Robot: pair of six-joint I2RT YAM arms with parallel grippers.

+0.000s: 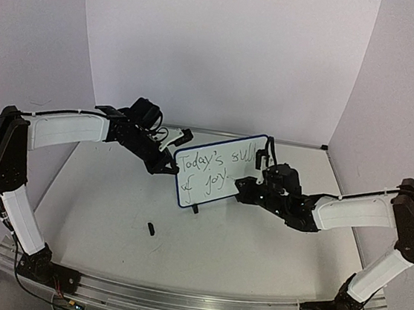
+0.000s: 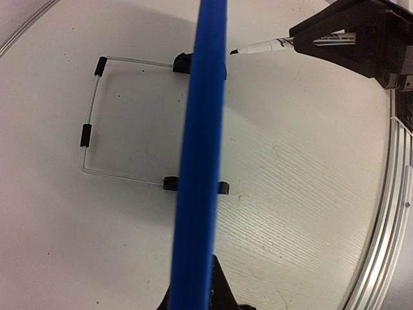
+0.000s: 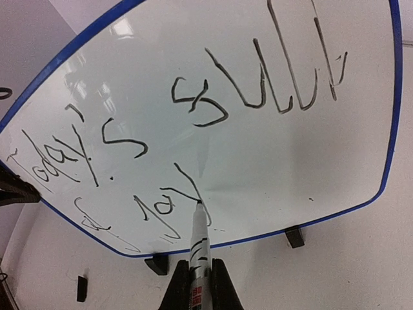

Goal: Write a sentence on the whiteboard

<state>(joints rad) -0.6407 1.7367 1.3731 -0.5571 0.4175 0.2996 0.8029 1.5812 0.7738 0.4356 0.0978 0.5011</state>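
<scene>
The whiteboard (image 1: 223, 173) stands tilted at the table's middle, blue rim around it; it fills the right wrist view (image 3: 290, 161). The sentence (image 1: 209, 172) reads roughly "Today's full of joy" in two black lines (image 3: 193, 123). My left gripper (image 1: 170, 163) is shut on the board's left edge; its rim (image 2: 200, 161) runs up between the jaws (image 2: 193, 298). My right gripper (image 1: 252, 188) is shut on a black-tipped marker (image 3: 200, 248), held between the jaws (image 3: 200, 287). The marker tip touches the "y" of "joy". The marker also shows in the left wrist view (image 2: 258, 46).
A small black marker cap (image 1: 151, 229) lies on the table in front of the board, also in the right wrist view (image 3: 80, 289). The board's wire stand (image 2: 90, 129) reaches behind it. Black clip feet (image 3: 295, 236) rest on the table. White walls enclose three sides.
</scene>
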